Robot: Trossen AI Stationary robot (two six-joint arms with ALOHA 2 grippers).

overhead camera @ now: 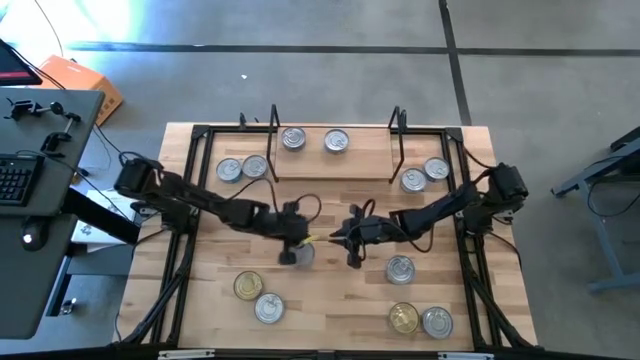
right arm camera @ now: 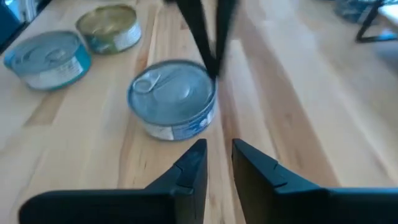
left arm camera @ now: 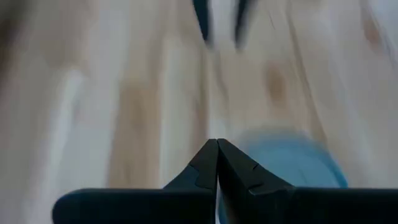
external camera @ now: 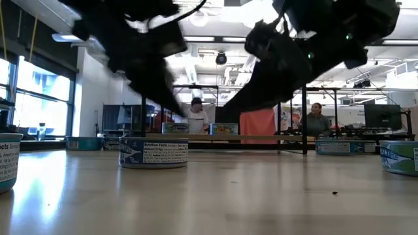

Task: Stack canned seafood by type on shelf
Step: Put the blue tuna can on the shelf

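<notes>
Ten silver-lidded cans (overhead camera: 292, 139), two gold-lidded cans (overhead camera: 247, 286), one shelf (overhead camera: 330, 165).

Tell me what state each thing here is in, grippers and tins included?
Left gripper: shut, empty, above the central tin.
Right gripper: slightly open, empty, near that tin.
Short round silver-lidded central tin: upright, sealed, unheld, on the tabletop.
Low light-wood shelf: carries two silver-lidded tins, side by side, unstacked.
Gold-lidded tins: upright on the tabletop, off the shelf.

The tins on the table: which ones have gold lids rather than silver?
Two, both along the table's front edge: the gold-lidded tin front left and the gold-lidded tin front right, each beside a silver one. The rest look silver.
</notes>
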